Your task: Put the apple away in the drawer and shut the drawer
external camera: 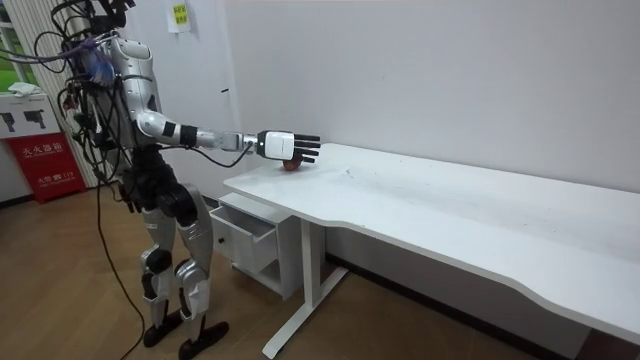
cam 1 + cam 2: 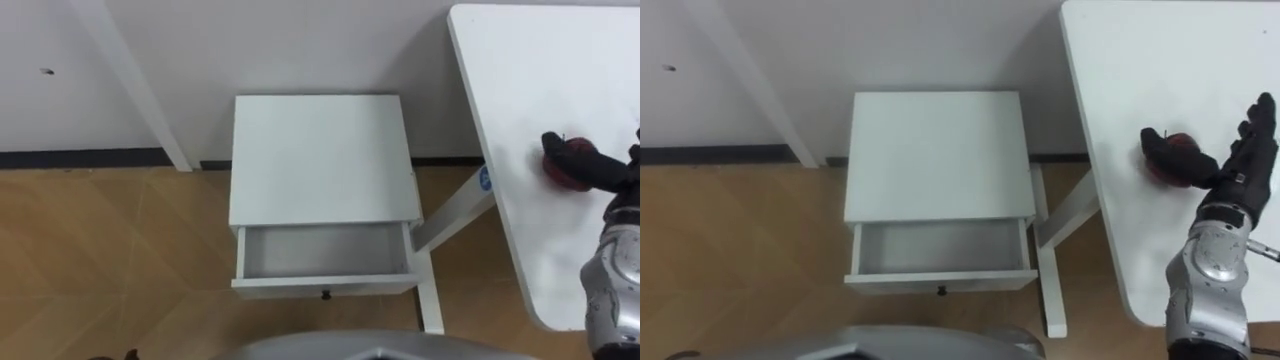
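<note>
Right robot hand [image 2: 1230, 165] is closest, reaching in from lower right over the bench [image 2: 1120, 60]. State: wide, fingers [image 2: 1255, 125] stretched straight, thumb spread out to my left. Nothing gripped.

apple [image 2: 1170, 165] sits on the bench near the edge facing the cabinet, right under the thumb and just off the palm. Thumb lies across the top of it; can't tell whether it touches. Room view agrees: the flat palm hovers over the red fruit, fingers level and pointing along the bench.

Drawer [image 2: 940, 248] is pulled out of the white cabinet [image 2: 935, 150], front panel toward me, small dark knob [image 2: 941, 291] at its centre. Cabinet stands on the wood floor [image 2: 740, 230] against the wall [image 2: 890, 40], just beside the bench leg [image 2: 1065, 215], well apart from the fruit.

White slanted bar [image 2: 750, 80] leans across the wall to the cabinet's left, foot on the floor near the dark skirting.

Room view: standing upright at the bench's end, cabinet just beside my legs, right arm held out roughly level over the bench. Red box [image 1: 45, 160] behind me at the room view's left.
</note>
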Controlling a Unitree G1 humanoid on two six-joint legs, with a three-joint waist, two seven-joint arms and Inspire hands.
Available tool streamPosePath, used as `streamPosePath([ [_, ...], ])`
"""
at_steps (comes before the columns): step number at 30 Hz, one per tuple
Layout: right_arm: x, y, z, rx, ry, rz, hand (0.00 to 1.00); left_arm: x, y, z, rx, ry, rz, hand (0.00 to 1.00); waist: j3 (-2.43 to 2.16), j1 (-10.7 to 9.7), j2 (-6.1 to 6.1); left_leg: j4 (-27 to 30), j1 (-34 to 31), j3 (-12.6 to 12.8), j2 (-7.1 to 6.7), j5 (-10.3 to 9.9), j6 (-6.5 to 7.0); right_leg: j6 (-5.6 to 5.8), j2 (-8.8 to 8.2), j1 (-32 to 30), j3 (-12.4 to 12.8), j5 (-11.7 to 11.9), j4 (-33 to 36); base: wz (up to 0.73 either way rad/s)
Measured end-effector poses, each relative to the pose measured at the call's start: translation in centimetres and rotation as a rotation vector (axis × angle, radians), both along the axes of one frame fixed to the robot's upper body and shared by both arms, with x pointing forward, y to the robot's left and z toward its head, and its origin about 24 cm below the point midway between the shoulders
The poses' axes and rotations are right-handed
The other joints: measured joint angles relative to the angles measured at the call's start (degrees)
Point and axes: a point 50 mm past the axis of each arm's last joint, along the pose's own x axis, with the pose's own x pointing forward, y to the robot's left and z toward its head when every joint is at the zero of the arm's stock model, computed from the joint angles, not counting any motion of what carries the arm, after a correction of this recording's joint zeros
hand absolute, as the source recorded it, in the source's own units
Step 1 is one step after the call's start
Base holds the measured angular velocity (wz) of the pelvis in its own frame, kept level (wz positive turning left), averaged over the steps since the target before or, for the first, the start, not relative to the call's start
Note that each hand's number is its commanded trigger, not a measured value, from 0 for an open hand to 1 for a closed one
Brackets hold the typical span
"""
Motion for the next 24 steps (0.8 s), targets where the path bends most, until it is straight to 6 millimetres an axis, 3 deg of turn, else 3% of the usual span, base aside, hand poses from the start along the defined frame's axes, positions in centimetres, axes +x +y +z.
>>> streamPosePath([
  [10, -0.4, -2.4, -0.3, -0.066, 0.122, 0.099, 0.00, 1.0, 1.2, 0.7, 0.014, -0.057, -0.013, 0.00, 0.34, -0.80, -1.29, 0.23, -0.10, -0.28, 0.00, -0.01, -0.02, -0.05, -0.22, 0.66, -1.24, 0.06, -0.80, 0.04],
  [19, -0.7, -2.2, -1.2, -0.049, 0.187, 0.176, 0.00, 1.3, 2.1, 1.1, 0.029, -0.078, -0.011, 0.00, 0.37, -0.79, -2.40, 0.21, -0.06, -0.03, -0.02, -0.01, -0.02, -0.03, -0.24, 0.63, -1.00, 0.07, -0.84, 0.00],
  [24, -0.6, -2.1, -1.2, -0.038, 0.190, 0.206, 0.00, 1.4, 2.1, 1.1, 0.029, -0.080, -0.012, 0.00, 0.40, -0.82, -2.10, 0.05, -0.06, -0.04, 0.02, -0.02, -0.02, -0.04, -0.22, 0.63, -1.16, 0.08, -0.76, 0.00],
])
